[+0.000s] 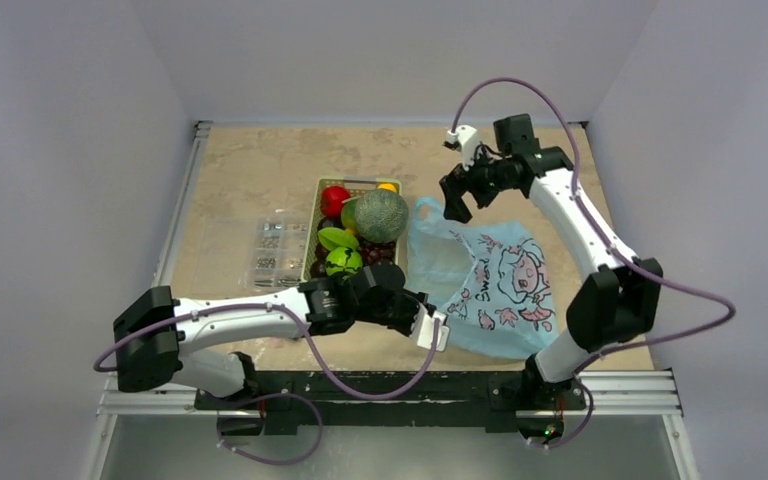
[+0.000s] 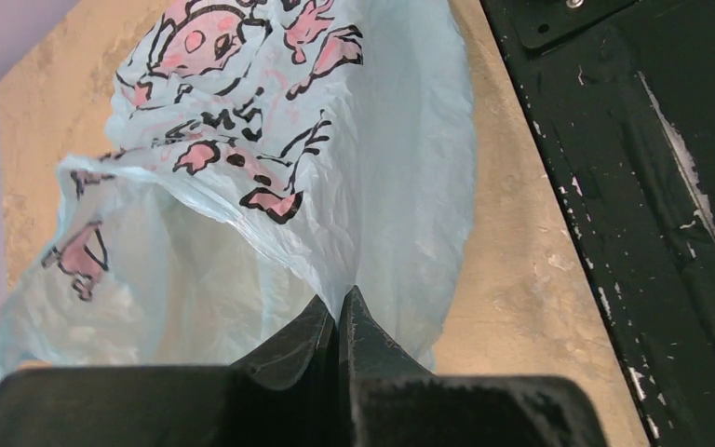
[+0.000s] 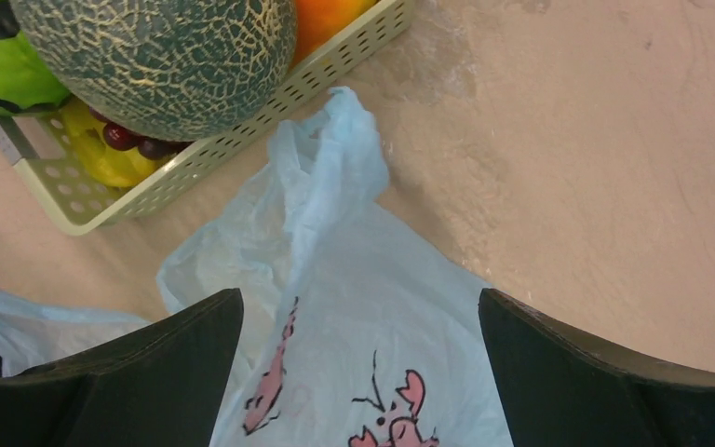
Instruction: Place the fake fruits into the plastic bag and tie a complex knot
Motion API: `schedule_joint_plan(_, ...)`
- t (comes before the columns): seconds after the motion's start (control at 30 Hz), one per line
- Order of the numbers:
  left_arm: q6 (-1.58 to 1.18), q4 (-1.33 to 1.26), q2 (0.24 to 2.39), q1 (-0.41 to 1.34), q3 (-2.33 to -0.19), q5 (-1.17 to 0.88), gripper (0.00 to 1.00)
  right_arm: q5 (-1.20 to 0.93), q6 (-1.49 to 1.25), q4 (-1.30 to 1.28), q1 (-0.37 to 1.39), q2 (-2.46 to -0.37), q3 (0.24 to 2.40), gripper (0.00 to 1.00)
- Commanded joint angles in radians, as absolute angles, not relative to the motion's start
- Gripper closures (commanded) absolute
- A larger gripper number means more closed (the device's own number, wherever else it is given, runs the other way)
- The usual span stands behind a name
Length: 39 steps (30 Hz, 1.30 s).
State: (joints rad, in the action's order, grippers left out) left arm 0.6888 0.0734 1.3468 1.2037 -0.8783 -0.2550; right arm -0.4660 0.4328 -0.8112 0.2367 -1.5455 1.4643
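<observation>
Pinching the bag (image 1: 500, 285) by its near-left edge with the left gripper (image 2: 339, 305) clamped tight, holding the right gripper (image 1: 460, 203) open above its far handle (image 3: 335, 140), with the fruits (image 1: 360, 225) in the basket (image 3: 242, 126) just left.

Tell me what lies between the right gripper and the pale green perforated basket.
A handle loop of the thin light-blue plastic bag, seen in the right wrist view.

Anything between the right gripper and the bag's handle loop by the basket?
Nothing visible. The right gripper, open, hangs above the plastic bag and its handle loop with only air between. The green basket holding the melon sits beside the loop, not over it. The left gripper is shut on the bag's near edge.
</observation>
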Motion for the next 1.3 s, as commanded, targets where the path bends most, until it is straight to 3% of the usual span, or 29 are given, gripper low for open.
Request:
schedule_joint_plan(0.0,0.787,0.077,1.364,1.204,-0.929,-0.245,1.00,-0.482,0.586,-0.936,0.286,-1.653,1.592,0.01)
schedule_joint_plan(0.37,0.835,0.081,1.355,1.204,-0.918,-0.248,1.00,-0.381,0.686,-0.951,0.404,-1.772,1.566,0.01)
schedule_joint_plan(0.57,0.844,0.072,1.346,1.207,-0.911,-0.248,1.00,-0.346,0.666,-0.758,0.395,-1.796,1.410,0.06)
schedule_joint_plan(0.6,0.842,0.074,1.345,1.209,-0.912,-0.246,1.00,-0.341,0.655,-0.722,0.386,-1.786,1.385,0.11)
schedule_joint_plan(0.67,0.852,0.081,1.345,1.227,-0.909,-0.233,1.00,-0.328,0.620,-0.663,0.368,-1.770,1.356,0.33)
schedule_joint_plan(0.7,0.857,0.081,1.348,1.243,-0.905,-0.212,1.00,-0.326,0.600,-0.646,0.361,-1.764,1.359,0.47)
schedule_joint_plan(0.77,0.850,0.088,1.367,1.292,-0.909,-0.137,1.00,-0.333,0.540,-0.613,0.339,-1.753,1.384,0.89)
schedule_joint_plan(0.8,0.841,0.102,1.386,1.321,-0.919,-0.086,1.00,-0.331,0.495,-0.592,0.323,-1.747,1.407,1.00)
schedule_joint_plan(0.97,0.809,0.206,1.465,1.453,-0.971,0.081,1.00,-0.444,0.185,-0.475,0.170,-1.680,1.519,1.00)
schedule_joint_plan(1.13,0.773,0.249,1.534,1.449,-1.016,0.170,1.00,-0.641,-0.011,-0.303,0.072,-1.579,1.427,1.00)
schedule_joint_plan(1.17,0.749,0.252,1.525,1.440,-1.021,0.164,0.96,-0.670,-0.052,-0.275,0.066,-1.555,1.401,1.00)
schedule_joint_plan(1.27,0.619,0.229,1.414,1.379,-1.012,0.035,0.50,-0.731,-0.065,-0.249,0.062,-1.492,1.341,1.00)
